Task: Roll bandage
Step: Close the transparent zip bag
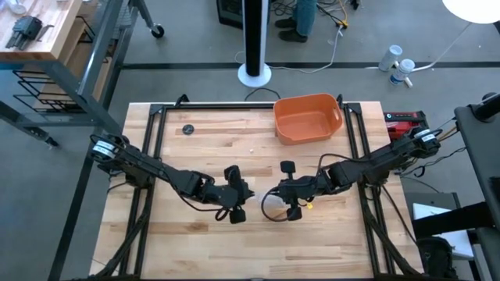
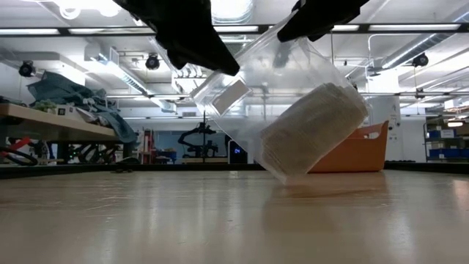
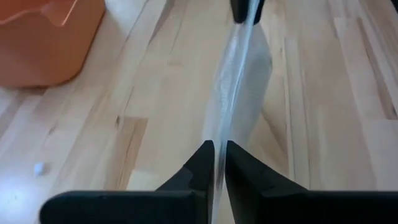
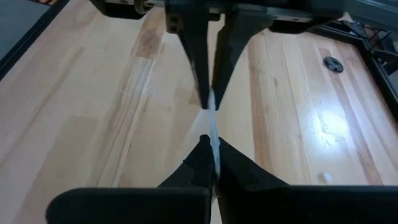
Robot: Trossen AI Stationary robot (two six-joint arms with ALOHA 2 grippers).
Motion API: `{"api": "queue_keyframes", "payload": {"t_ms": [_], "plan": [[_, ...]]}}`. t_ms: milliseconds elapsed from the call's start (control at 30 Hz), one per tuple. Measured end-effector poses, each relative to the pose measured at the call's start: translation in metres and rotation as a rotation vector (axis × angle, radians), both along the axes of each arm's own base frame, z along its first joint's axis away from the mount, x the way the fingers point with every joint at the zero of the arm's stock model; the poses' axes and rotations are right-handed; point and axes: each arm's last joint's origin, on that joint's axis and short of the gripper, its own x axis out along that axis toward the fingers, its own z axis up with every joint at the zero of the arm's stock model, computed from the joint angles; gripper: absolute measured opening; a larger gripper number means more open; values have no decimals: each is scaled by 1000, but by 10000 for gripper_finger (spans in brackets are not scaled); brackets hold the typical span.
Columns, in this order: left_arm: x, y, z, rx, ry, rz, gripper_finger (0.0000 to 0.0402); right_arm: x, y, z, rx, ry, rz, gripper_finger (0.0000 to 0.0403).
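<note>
Clear wrapper (image 2: 293, 95) with bandage (image 2: 311, 128) inside hangs between my left pincer (image 3: 219, 163) and right pincer (image 4: 213, 158), both clenched on opposite wrapper edges; roll tilted, just above desk (image 2: 220, 220).

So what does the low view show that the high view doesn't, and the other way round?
Only the low view shows the bandage as a tilted off-white roll inside a clear plastic wrapper, hanging just above the table. Only the high view shows both whole arms, the left gripper and right gripper facing each other mid-table, and a small dark disc near the far left corner. Both show the orange tub and the wooden table.
</note>
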Motion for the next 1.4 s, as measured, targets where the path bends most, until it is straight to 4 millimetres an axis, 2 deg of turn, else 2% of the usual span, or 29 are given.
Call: {"api": "queue_keyframes", "payload": {"t_ms": [100,200,333,667,767,1000,1167,1400], "plan": [[-2,1,-2,0,29,1,27,0,0,0,0,0,0,0],[-4,0,-5,23,67,-28,6,0,0,0,0,0,-1,0],[-4,0,-5,27,73,-29,2,0,0,0,-1,0,0,0],[-5,0,-5,-101,58,68,9,0,0,-1,-2,6,-2,0],[-9,-3,-9,-97,126,-9,7,0,0,-1,-1,7,-1,0],[-14,-3,-12,-207,192,48,1,0,0,-1,-1,7,1,0],[-15,-6,-12,-188,203,18,1,0,0,-2,0,9,3,0],[-19,-4,-11,-232,197,106,11,-1,0,-2,-3,12,-4,0]]}}
